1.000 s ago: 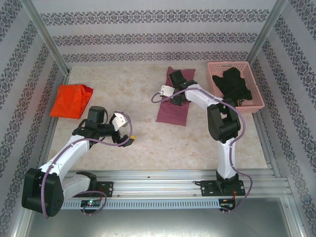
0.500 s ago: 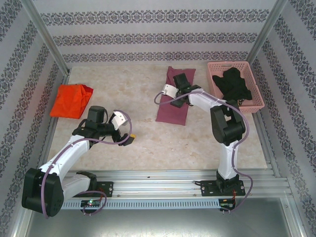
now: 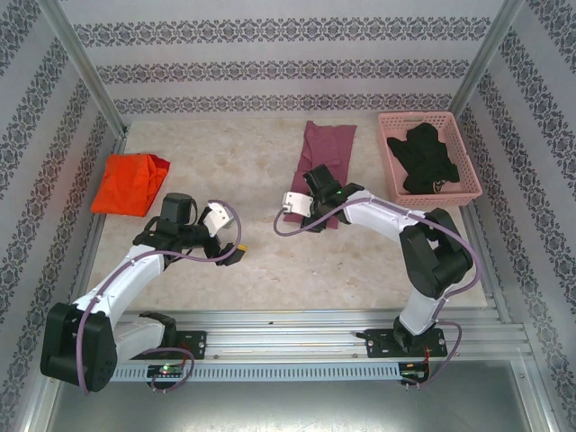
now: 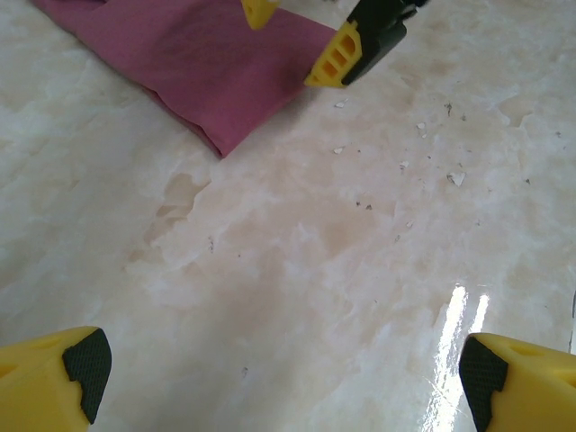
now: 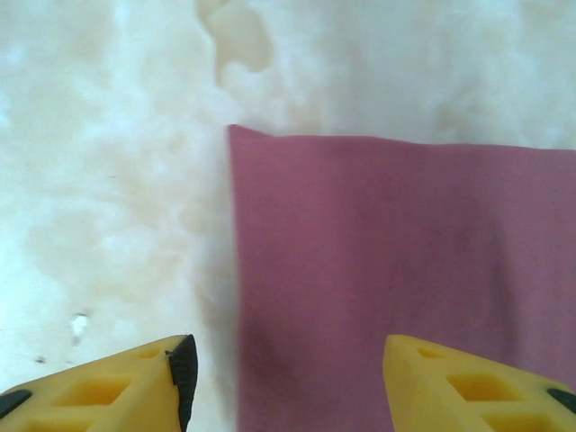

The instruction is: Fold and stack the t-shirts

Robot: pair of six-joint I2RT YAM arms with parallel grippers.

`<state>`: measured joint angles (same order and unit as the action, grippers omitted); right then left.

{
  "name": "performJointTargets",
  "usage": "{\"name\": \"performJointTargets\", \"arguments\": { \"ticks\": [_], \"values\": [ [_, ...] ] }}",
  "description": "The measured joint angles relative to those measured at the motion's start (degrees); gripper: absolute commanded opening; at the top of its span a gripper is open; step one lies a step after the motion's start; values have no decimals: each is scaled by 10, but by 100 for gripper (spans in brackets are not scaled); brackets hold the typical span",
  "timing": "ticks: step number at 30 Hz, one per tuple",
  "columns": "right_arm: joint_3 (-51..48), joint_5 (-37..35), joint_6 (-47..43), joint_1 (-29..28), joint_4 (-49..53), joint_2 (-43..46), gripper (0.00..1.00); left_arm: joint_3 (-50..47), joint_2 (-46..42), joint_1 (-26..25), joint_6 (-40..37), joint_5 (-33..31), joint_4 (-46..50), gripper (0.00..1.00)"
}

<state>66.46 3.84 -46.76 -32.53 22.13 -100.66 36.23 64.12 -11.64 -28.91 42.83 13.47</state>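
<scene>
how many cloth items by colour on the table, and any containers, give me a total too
maroon shirt: 1
orange shirt: 1
black cloth heap (in the basket; number of pieces in it can't be told): 1
pink basket: 1
total: 4
</scene>
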Motion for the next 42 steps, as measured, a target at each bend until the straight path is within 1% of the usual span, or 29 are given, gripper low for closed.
{"name": "performJointTargets", "arguments": {
  "ticks": [4, 8, 9, 10, 12, 15, 20, 24, 25, 30, 33, 35, 37, 42],
  "values": [
    [1, 1, 5, 2, 2, -29, 49, 0, 0, 0, 0, 0, 0, 100],
    [10, 0, 6, 12, 2, -70, 46, 0, 0, 0, 0, 0, 0, 100],
    [14, 0, 6, 13, 1, -79, 44, 0, 0, 0, 0, 0, 0, 100],
    [18, 1, 7, 16, 2, -86, 40, 0, 0, 0, 0, 0, 0, 100],
    [26, -1, 11, 17, 5, -89, 30, 0, 0, 0, 0, 0, 0, 100],
    [43, -14, 14, 19, 2, -103, 22, 0, 0, 0, 0, -2, 0, 100],
    [50, -31, 17, 21, -3, -110, 0, 0, -2, 0, 0, -7, 0, 100],
    [42, -31, 23, 20, -10, -104, 0, 0, -4, 0, 13, -12, 0, 100],
    [37, -28, 24, 20, -9, -99, 0, 0, -5, 0, 40, -21, -4, 100],
    [-19, 7, 37, 5, 10, -43, 0, 2, 2, -9, 236, -97, -61, 100],
    [-45, 31, 50, -19, 30, -2, 0, 2, 21, -39, 337, -146, -99, 100],
    [-59, 47, 61, -38, 41, 24, 0, 9, 51, -62, 401, -176, -112, 100],
    [-72, 58, 69, -53, 49, 47, 0, 32, 95, -75, 445, -185, -112, 100],
    [-110, 85, 87, -82, 66, 103, 0, 106, 226, -84, 521, -178, -141, 100]
  ]
}}
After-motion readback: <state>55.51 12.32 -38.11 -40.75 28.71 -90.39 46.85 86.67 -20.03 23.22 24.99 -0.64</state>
